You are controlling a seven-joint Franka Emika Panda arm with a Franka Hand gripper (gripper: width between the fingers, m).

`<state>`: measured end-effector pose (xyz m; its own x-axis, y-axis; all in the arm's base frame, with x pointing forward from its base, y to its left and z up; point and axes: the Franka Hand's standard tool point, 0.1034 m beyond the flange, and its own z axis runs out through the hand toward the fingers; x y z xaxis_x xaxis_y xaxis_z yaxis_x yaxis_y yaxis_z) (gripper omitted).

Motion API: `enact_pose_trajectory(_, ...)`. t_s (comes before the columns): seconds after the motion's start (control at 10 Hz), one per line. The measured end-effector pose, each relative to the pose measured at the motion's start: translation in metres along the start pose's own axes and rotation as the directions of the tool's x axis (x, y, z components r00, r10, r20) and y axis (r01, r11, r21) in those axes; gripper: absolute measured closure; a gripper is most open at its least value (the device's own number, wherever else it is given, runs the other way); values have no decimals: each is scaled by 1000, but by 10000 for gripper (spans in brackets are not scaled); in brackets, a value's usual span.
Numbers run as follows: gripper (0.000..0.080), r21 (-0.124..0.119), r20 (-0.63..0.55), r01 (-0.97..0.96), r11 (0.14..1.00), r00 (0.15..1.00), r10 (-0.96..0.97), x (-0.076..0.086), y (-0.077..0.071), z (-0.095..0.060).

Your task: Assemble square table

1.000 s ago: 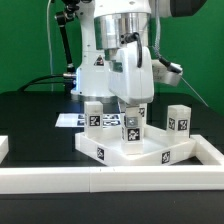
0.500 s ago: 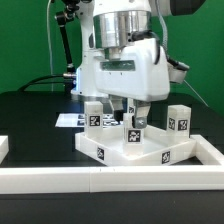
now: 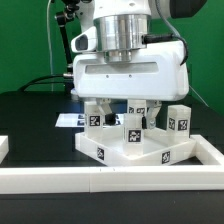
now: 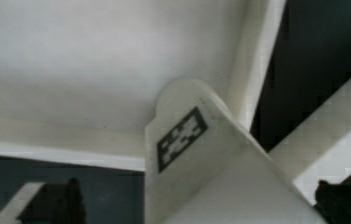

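Observation:
The square table top (image 3: pixel 160 146) lies flat at the front, with tags on its edge. White tagged legs stand upright on it: one on the exterior view's left (image 3: pixel 94 115), two in the middle (image 3: pixel 131 130), one behind the other, one on the right (image 3: pixel 178 119). My gripper (image 3: pixel 126 112) hangs straight down over a middle leg, open, with a finger on each side of it. In the wrist view the leg (image 4: pixel 198 140) rises between my dark fingertips (image 4: pixel 56 203), with gaps on both sides; my gripper (image 4: pixel 198 205) is not closed on it. The table top (image 4: pixel 83 80) lies beneath.
A long white rail (image 3: pixel 110 181) borders the black surface in front and on the exterior view's right. The marker board (image 3: pixel 68 120) lies flat behind the table top on the left. The arm's base and cables stand behind it.
My wrist has turned about its vertical axis over a middle leg, so the hand now faces the camera broadside. The fingers stand apart on either side of the leg. The legs have not moved.

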<state>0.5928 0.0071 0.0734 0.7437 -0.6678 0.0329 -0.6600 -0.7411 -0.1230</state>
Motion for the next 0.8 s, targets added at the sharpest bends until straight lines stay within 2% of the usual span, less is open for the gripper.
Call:
enact_pose_trajectory(0.1,151,-2,0,78,997,997,-78,0,0,0)
enact_pose_trajectory(0.3,151,-29,10,256,966,967,-256,-3,-5,-1)
enact_pose_trajectory(0.5,151,-26,16,390,921,921,-389,1,-6,-4)
enact_pose_trajectory(0.7,151,-28,19,480,877,877,-480,-2,-9,-3)
enact_pose_trajectory(0.8,151,-32,22,567,823,824,-567,-1,-8,-3)
